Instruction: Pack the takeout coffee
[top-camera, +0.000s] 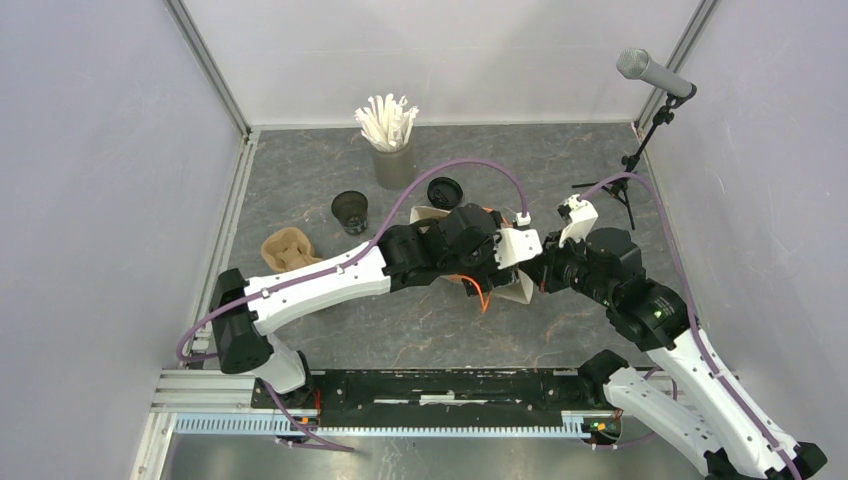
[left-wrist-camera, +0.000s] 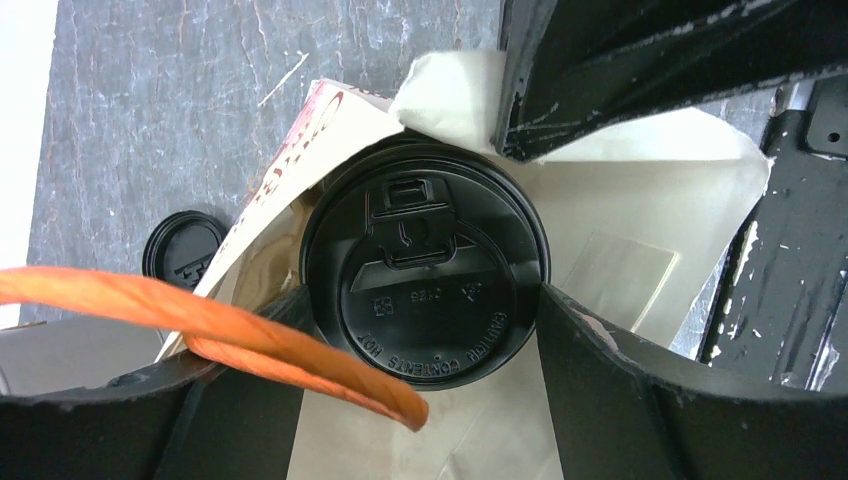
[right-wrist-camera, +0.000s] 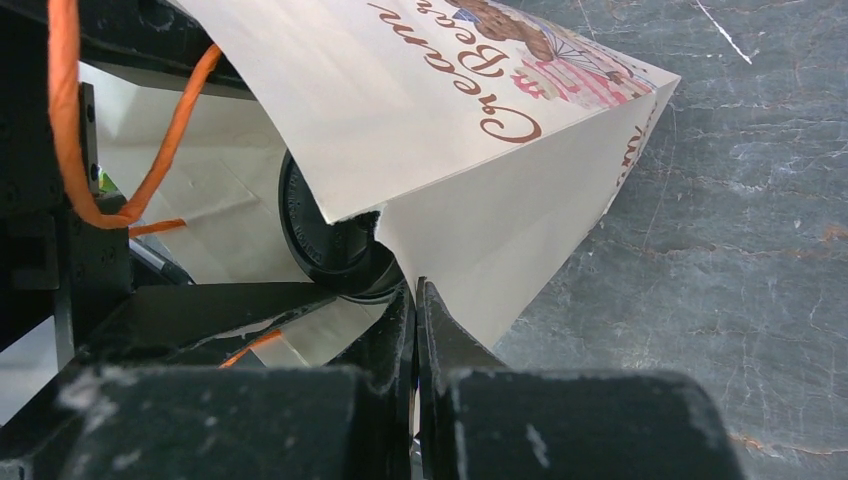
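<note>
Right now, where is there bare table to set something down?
Bare: strip between paper bag and base rail; far right, between loose lid and mic stand. Crowded: centre, left gripper and right gripper at the lidded cup.

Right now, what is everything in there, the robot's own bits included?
lidded cup: one, black, inside the paper bag
open cup: one, black, no lid, standing left of the bag
loose lid: one, black, flat on the table behind the bag
paper bag: one, white with orange handles, mid-table
cup carrier: one, brown, left side
straws: a bunch, white, in a grey cup at the back
microphone: one, grey, on a stand, back right
left gripper: one, black, gripping the lidded cup in the bag
right gripper: one, black, pinching the bag's edge
</note>
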